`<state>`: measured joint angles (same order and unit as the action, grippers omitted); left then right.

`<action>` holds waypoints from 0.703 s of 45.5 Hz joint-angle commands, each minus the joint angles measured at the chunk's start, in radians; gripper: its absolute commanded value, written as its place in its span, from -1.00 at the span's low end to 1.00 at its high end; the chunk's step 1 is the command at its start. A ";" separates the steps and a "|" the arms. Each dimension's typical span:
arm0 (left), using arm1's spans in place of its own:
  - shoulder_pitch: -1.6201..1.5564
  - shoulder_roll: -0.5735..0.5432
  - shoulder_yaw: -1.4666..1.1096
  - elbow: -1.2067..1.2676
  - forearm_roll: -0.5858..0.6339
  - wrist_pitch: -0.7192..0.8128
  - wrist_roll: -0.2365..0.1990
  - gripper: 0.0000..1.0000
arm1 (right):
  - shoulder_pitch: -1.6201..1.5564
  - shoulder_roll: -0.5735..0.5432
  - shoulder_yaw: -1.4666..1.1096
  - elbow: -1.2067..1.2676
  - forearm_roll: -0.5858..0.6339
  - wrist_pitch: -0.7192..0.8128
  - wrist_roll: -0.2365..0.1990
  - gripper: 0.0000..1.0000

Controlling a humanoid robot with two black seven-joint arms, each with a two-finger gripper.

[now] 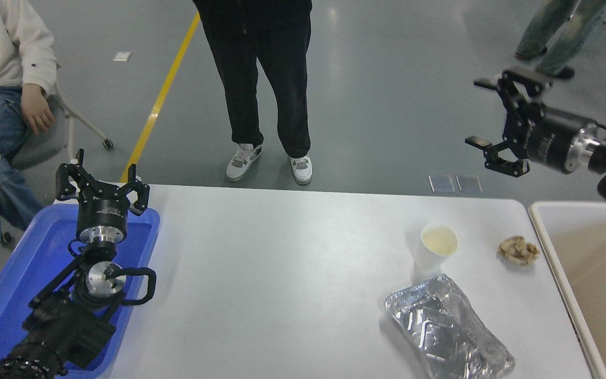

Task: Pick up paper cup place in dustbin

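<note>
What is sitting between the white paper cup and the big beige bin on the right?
Only the crumpled brown paper wad lies on the white table between the small white paper cup and the large cream-beige plastic dustbin. It is low. The open right gripper is high beyond the far edge; nothing visible blocks it.
</note>
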<state>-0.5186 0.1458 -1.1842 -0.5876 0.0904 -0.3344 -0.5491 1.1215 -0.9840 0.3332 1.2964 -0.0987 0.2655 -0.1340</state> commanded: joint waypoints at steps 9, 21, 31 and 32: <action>0.000 0.000 0.000 0.000 0.000 0.000 0.000 0.98 | 0.628 -0.137 -0.692 0.106 -0.022 0.069 0.005 1.00; 0.000 0.000 0.000 0.000 0.000 0.000 0.000 0.98 | 0.889 -0.113 -0.942 0.193 -0.173 0.141 0.005 1.00; 0.000 0.000 0.000 0.000 0.000 0.000 0.000 0.98 | 0.962 -0.082 -0.997 0.247 -0.309 0.221 0.004 1.00; 0.000 0.000 0.000 0.000 0.000 0.000 0.000 0.98 | 0.974 -0.079 -1.013 0.254 -0.318 0.224 0.005 1.00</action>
<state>-0.5185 0.1457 -1.1842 -0.5875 0.0908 -0.3344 -0.5492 1.9569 -1.0877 -0.5455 1.4840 -0.2907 0.4198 -0.1291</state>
